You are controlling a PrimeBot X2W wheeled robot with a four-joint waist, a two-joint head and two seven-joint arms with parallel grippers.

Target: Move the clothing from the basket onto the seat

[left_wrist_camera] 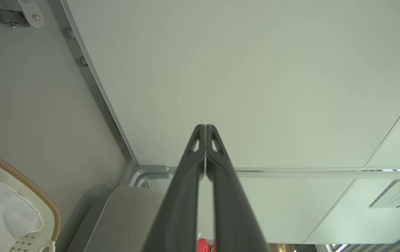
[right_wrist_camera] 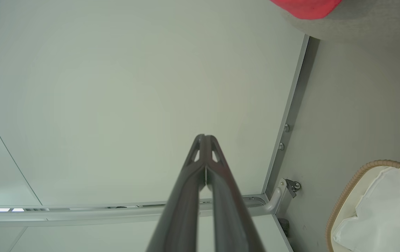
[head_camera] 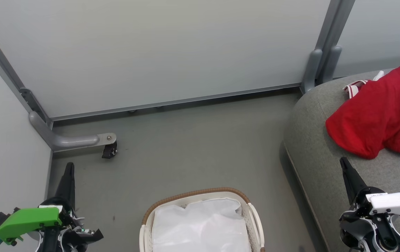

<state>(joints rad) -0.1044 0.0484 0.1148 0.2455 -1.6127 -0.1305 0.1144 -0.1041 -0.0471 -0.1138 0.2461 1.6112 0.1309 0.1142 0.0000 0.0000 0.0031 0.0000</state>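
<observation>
The red clothing with white trim lies bunched on the grey seat at the right; a red edge shows at the top of the right wrist view. The white basket with brown woven rim stands on the floor at bottom centre, holding just its white cloth liner. My left gripper is shut at lower left, beside the basket, with nothing in it. My right gripper is shut at lower right over the seat's front, below the clothing, holding nothing.
Pale partition panels close off the back and left. A grey metal foot with a black caster juts onto the floor at back left. Grey floor lies between basket, partition and seat.
</observation>
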